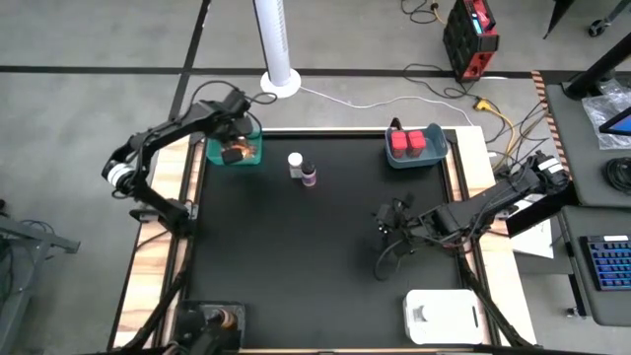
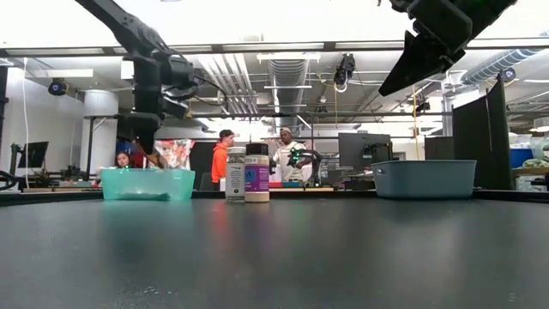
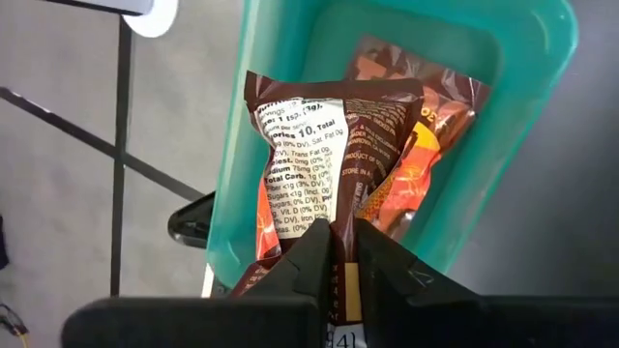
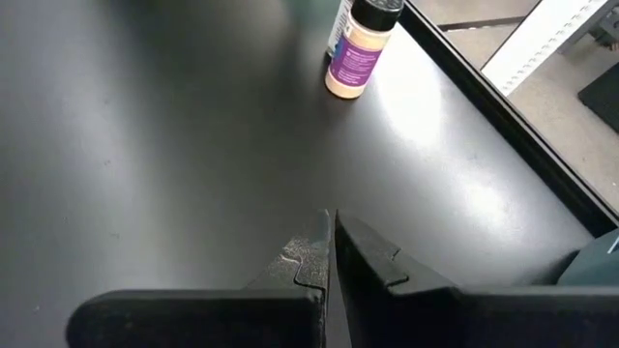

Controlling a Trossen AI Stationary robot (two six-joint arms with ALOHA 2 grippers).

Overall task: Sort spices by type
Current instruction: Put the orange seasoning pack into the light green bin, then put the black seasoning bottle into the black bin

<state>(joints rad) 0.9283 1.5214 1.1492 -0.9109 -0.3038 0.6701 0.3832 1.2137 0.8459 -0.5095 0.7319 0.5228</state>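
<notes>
My left gripper (image 1: 235,148) hangs over the teal bin (image 1: 211,156) at the table's far left, shut on a brown packet with a white nutrition label (image 3: 300,164). A second orange-brown packet (image 3: 430,126) lies in the bin beneath it. Two bottles, one white-capped (image 1: 295,163) and one purple-labelled (image 1: 310,177), stand upright on the black mat. Two red boxes (image 1: 413,142) sit in the blue-grey bin (image 1: 441,148) at the far right. My right gripper (image 1: 385,221) is shut on nothing, raised over the mat's right half. My left gripper pinches the brown packet at one end edge (image 3: 338,230) between its two fingers, coming steeply from above. The packet hangs below the fingers, creased at its middle, over the teal bin. Whether its lower end touches the packet in the bin I cannot tell.
A white tray (image 1: 444,316) lies at the mat's near right corner. A wooden border (image 1: 471,177) frames the mat. People stand in the room behind the table (image 2: 225,154). Bare mat (image 1: 296,266) spans the middle and near side.
</notes>
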